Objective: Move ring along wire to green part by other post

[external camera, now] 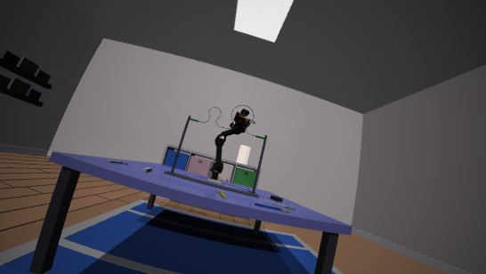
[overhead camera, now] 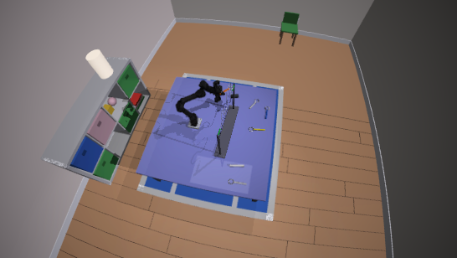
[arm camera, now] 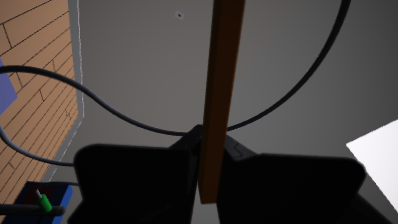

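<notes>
A violet table (overhead camera: 167, 151) (external camera: 178, 190) stands on wood flooring (no lettering I can read). The claw (overhead camera: 220, 93) (external camera: 241, 119) (arm camera: 204, 130) is nearly shut, gripping the slim, square-edged orange handle (overhead camera: 226, 90) (external camera: 244, 117) (arm camera: 220, 75) up by the wire, nearer the post (overhead camera: 233, 98) (external camera: 261, 165) beside the black block (overhead camera: 234, 95) (external camera: 276, 198).

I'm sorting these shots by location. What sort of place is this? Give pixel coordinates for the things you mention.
Probably a robotics practice room or lab: a black robot arm (overhead camera: 180, 102) (external camera: 218, 153) on a purple table (overhead camera: 167, 155) (external camera: 133, 173), with a grey cubby shelf unit (overhead camera: 56, 161) beside it.
</notes>
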You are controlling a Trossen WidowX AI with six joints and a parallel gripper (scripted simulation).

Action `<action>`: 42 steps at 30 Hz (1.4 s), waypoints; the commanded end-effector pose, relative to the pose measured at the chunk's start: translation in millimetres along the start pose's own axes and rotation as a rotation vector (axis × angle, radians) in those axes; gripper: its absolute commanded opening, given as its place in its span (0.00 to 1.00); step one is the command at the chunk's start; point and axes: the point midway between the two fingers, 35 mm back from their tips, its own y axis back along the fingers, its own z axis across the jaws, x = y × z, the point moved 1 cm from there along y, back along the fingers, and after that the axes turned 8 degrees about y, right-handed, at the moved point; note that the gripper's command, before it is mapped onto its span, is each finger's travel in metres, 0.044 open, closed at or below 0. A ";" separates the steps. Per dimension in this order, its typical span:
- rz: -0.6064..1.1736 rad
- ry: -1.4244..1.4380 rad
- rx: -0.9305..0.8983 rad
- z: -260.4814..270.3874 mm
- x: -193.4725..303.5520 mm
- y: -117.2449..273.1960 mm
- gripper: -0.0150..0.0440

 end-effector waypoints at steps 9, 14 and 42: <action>-0.009 0.138 0.061 -1.5 -1.0 -0.5 0.00; -0.012 0.181 0.081 -1.7 -0.9 -0.6 0.00; 0.066 0.095 0.030 34.1 1.3 8.4 0.00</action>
